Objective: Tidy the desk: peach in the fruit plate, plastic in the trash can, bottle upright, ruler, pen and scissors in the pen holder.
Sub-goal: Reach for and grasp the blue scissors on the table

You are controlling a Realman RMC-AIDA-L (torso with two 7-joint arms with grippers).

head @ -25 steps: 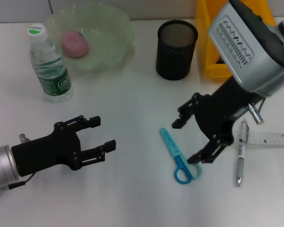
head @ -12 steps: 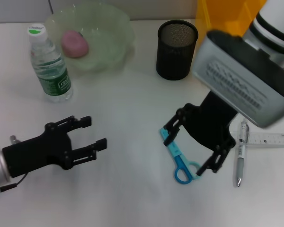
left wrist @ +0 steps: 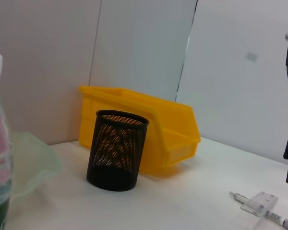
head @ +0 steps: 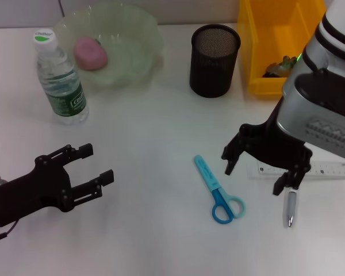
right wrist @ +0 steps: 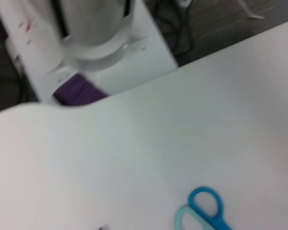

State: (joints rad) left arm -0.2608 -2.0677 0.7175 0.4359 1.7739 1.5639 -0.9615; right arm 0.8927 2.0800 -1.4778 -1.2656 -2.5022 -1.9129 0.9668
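Swung off the scissors (head: 219, 190), your right gripper (head: 259, 172) now hovers spread and empty over the ruler (head: 310, 170) and pen (head: 290, 207) lying flat on the desk (head: 161, 132); thin, stiff, likely slippery, pinch mid-length.

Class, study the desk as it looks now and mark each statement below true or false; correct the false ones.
1. The peach lies in the fruit plate. True.
2. The bottle lies on its side. False: it stands upright beside the plate.
3. The scissors are in the pen holder. False: they lie flat on the desk.
4. The right claw hangs open above the ruler and pen. True.
5. The left claw grips the bottle. False: it is open, holding nothing.
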